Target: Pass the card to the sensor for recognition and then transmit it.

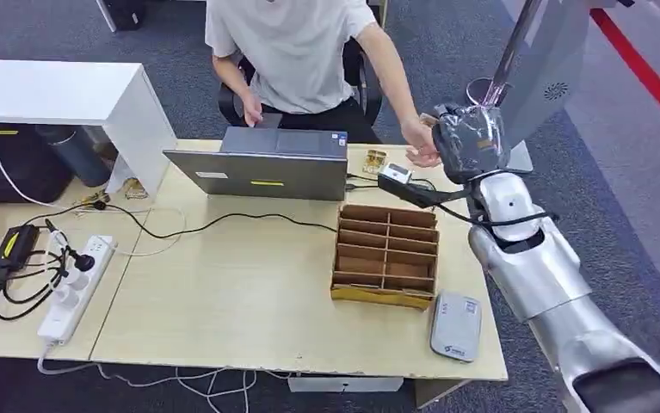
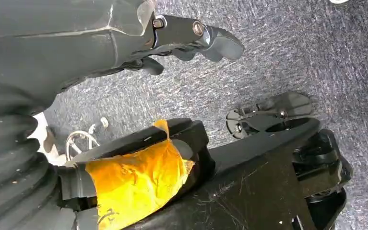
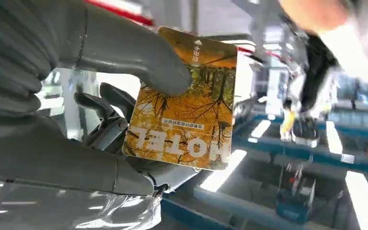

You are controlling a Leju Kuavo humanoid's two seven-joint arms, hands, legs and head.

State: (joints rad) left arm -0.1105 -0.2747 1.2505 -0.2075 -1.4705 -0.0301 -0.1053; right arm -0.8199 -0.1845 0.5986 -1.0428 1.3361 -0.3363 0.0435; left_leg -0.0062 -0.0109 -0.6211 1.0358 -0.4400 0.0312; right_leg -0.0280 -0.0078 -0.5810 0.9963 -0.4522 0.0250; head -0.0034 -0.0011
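Even, bright indoor light; right wrist bkgd blown out, person's arm (image 3: 316, 12) blurred.

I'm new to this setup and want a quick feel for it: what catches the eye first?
The orange hotel card pinched in the right hand, raised at the table's far right corner. A person's hand reaches toward it, beside the laptop and wooden divider box.
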